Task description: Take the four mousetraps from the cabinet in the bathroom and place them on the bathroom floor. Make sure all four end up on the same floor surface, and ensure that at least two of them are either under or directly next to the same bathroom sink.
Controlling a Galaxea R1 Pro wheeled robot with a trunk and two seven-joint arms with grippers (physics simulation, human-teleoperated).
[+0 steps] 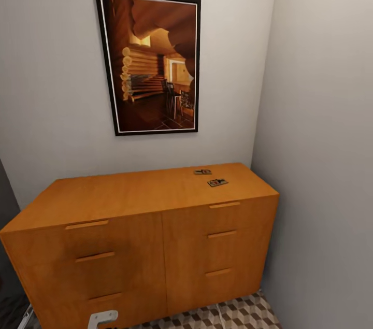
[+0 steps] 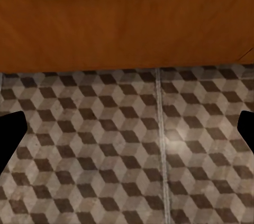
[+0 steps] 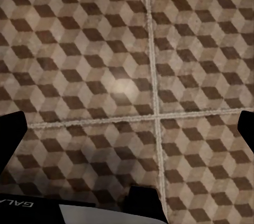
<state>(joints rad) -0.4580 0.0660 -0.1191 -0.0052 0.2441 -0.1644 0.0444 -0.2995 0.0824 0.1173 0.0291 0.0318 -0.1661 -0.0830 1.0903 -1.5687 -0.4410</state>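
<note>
Two mousetraps [image 1: 211, 177] lie near each other on top of the cabinet [image 1: 140, 246], toward its two o'clock corner, below a framed picture [image 1: 150, 62]. The left tool [image 2: 127, 128] and right tool [image 3: 127, 139] both hang over the bathroom floor [image 3: 95, 65], fingers spread wide, holding nothing.

Cabinet [image 1: 140, 246]: low, orange-brown wood, drawer fronts with slim bar handles, set in a corner between pale walls.
Mousetraps: two lie flat on the cabinet top toward its right end, one [image 1: 202, 172] nearer the wall, the other [image 1: 217, 182] just in front.
Picture [image 1: 150, 62]: dark-framed, hanging above the cabinet.
Floor [image 1: 243, 316]: cube-patterned tiles at the cabinet's foot.
</note>
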